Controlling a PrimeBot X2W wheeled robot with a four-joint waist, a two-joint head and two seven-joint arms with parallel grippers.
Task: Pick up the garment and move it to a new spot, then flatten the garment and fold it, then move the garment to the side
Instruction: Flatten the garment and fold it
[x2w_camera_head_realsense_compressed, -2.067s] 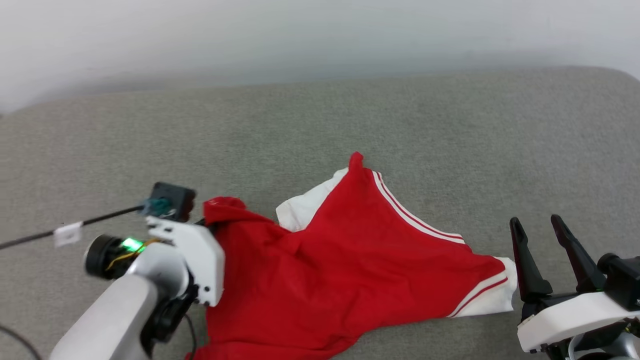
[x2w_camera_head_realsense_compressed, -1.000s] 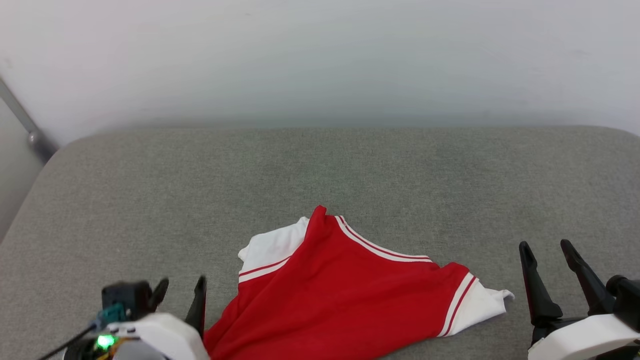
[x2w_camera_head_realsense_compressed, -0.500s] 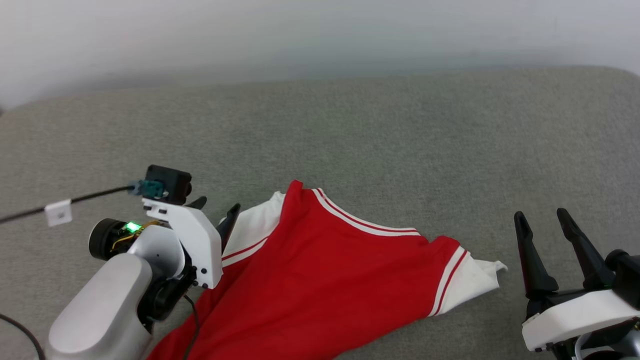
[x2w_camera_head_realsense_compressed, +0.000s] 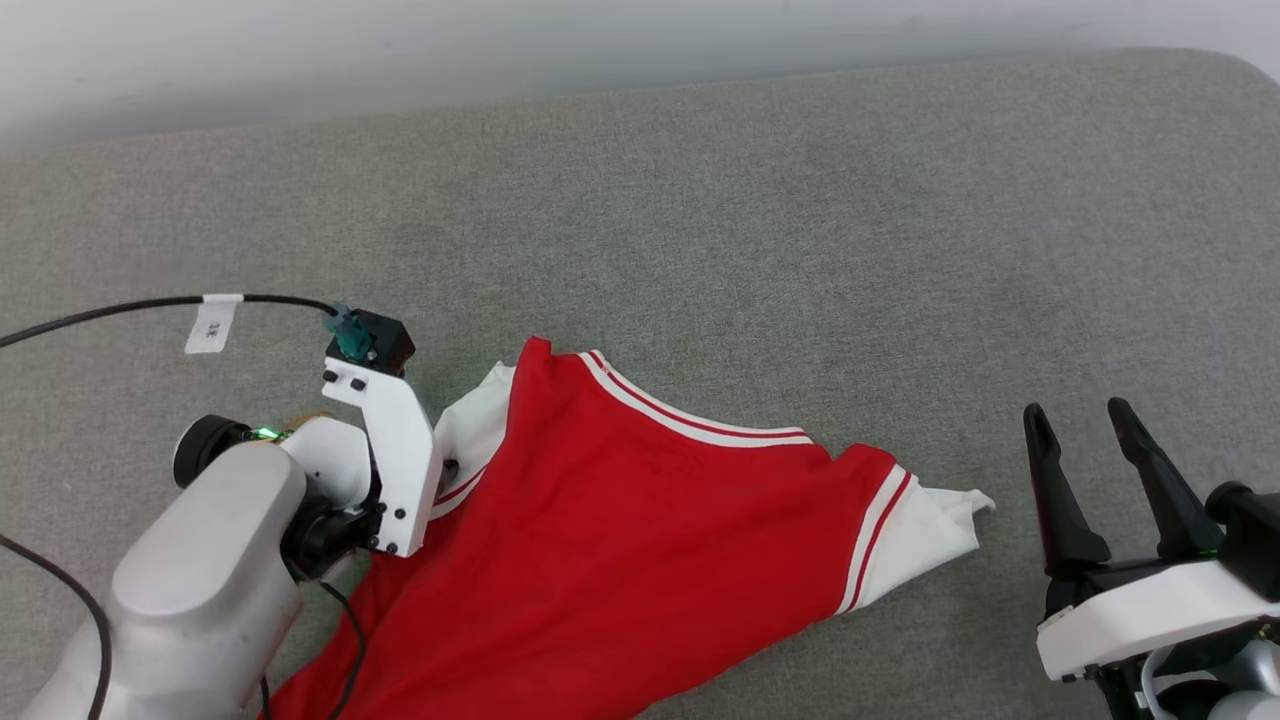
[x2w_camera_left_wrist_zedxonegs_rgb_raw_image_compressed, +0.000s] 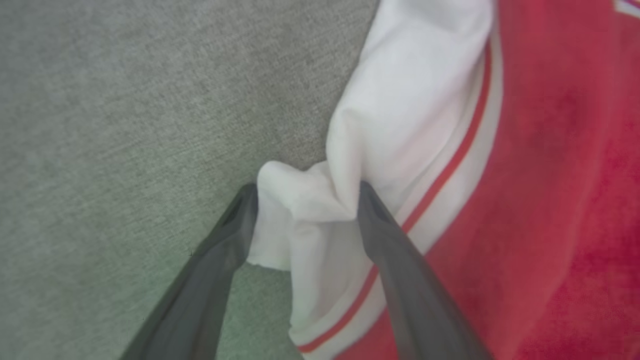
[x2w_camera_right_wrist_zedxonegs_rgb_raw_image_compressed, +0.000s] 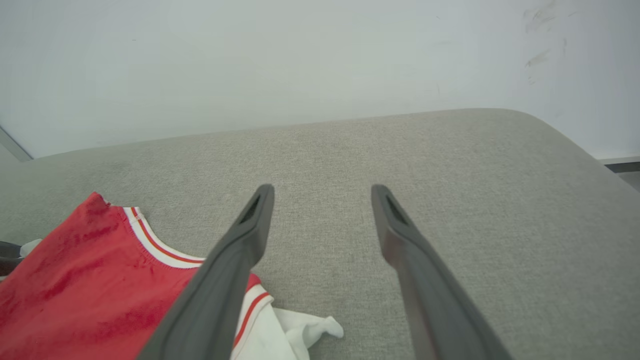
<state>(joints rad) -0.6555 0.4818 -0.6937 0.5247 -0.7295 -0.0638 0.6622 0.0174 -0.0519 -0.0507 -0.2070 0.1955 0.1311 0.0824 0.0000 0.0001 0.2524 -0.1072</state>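
Garment (x2w_camera_head_realsense_compressed: 650, 530): rumpled, lower centre; flattening, folding and setting aside not yet done.
Left gripper (x2w_camera_left_wrist_zedxonegs_rgb_raw_image_compressed: 306, 192): apart, straddling sleeve (x2w_camera_left_wrist_zedxonegs_rgb_raw_image_compressed: 415, 100).
Right gripper (x2w_camera_head_realsense_compressed: 1078, 420): apart, empty.

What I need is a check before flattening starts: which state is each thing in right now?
Shirt: rumpled, unfolded, lying on the grey cushion.
Left gripper: open, fingers either side of a bunched white sleeve, not yet closed.
Right gripper: open, empty, apart from the shirt.
Cable: plugged in at the left wrist, slack.
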